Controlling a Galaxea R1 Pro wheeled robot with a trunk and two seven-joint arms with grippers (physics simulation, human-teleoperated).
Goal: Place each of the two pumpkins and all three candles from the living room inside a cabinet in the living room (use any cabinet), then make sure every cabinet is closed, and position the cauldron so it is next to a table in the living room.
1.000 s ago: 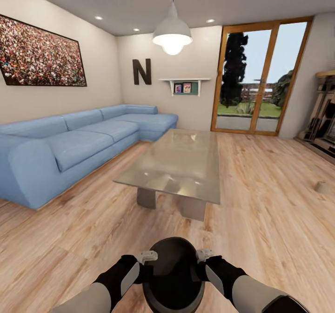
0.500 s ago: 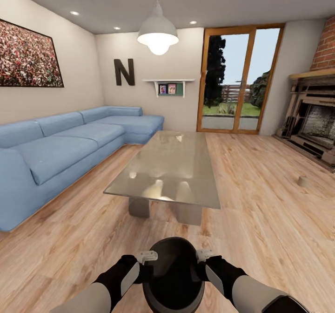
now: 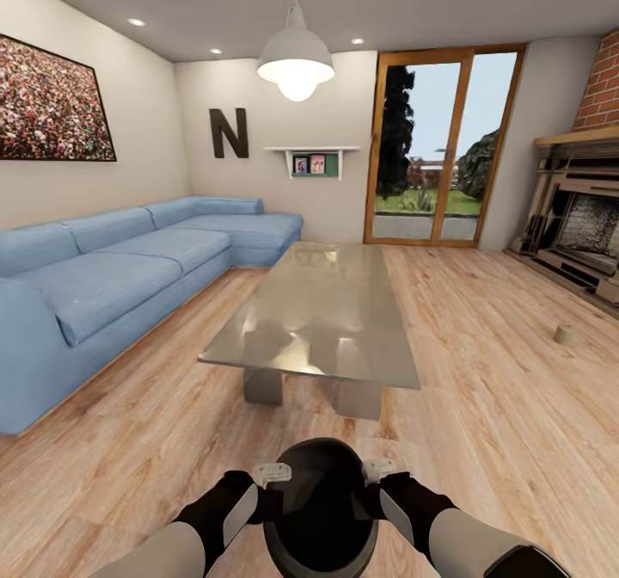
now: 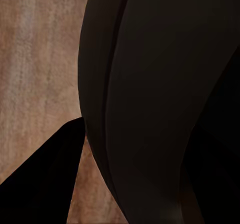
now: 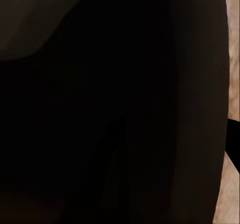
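Note:
The matte black cauldron (image 3: 320, 509) hangs low in front of me, held from both sides over the wood floor. My left gripper (image 3: 273, 476) is shut on its left rim and my right gripper (image 3: 376, 473) on its right rim. In the left wrist view the cauldron's dark wall (image 4: 160, 104) is right up close, with one dark finger (image 4: 45, 184) beside it; in the right wrist view the cauldron (image 5: 125, 109) is equally close. The glass-topped table (image 3: 318, 303) stands just ahead on two grey legs. One tan candle (image 3: 565, 334) sits on the floor at the right.
A long blue corner sofa (image 3: 112, 277) runs along the left wall. A brick fireplace (image 3: 585, 234) is at the right and glass patio doors (image 3: 430, 156) are at the back. A pendant lamp (image 3: 296, 58) hangs over the table. Open floor lies on both sides of the table.
The view swung to the right, bringing the fireplace into sight, then crept slightly towards the table. The cauldron stays held the same way between both grippers.

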